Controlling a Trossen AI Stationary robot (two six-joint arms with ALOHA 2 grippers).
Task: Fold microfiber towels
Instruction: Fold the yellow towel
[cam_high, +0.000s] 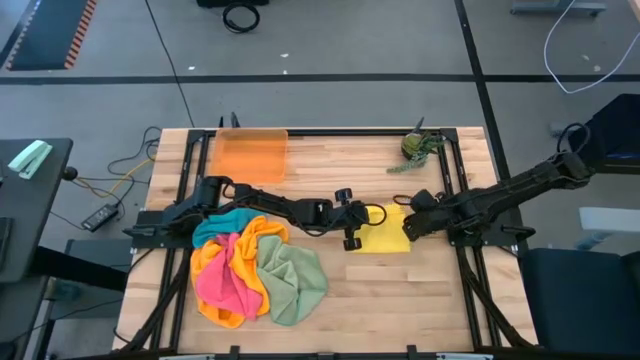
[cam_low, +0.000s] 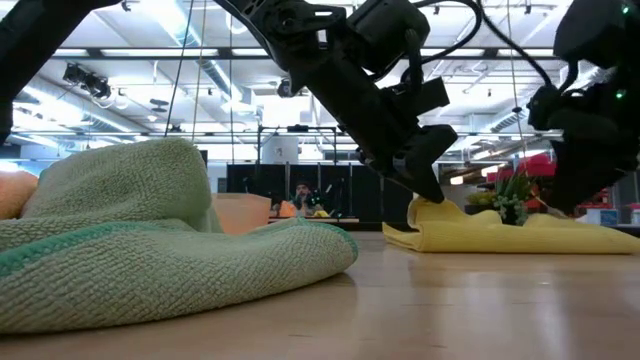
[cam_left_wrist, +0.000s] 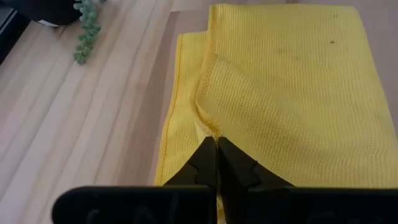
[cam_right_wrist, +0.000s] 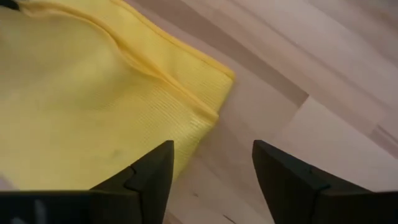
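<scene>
Presently, the yellow towel (cam_high: 386, 233) lay folded flat on the wooden table (cam_high: 400, 300), between the 2 grippers, with the loose towel pile (cam_high: 255, 268) of teal, orange, pink and green cloths well apart toward the left arm's side. The left gripper (cam_left_wrist: 217, 163) was closed, pinching a raised ridge of the yellow towel at its near edge. The right gripper (cam_right_wrist: 211, 168) stood with jaws wide apart and held nothing, just beside the towel's opposite folded corner. In the high view the towel's long axis ran from arm to arm. Judged from this, both arms were equally near; the left already had its edge, so the next fold would carry across the line between the arms.
</scene>
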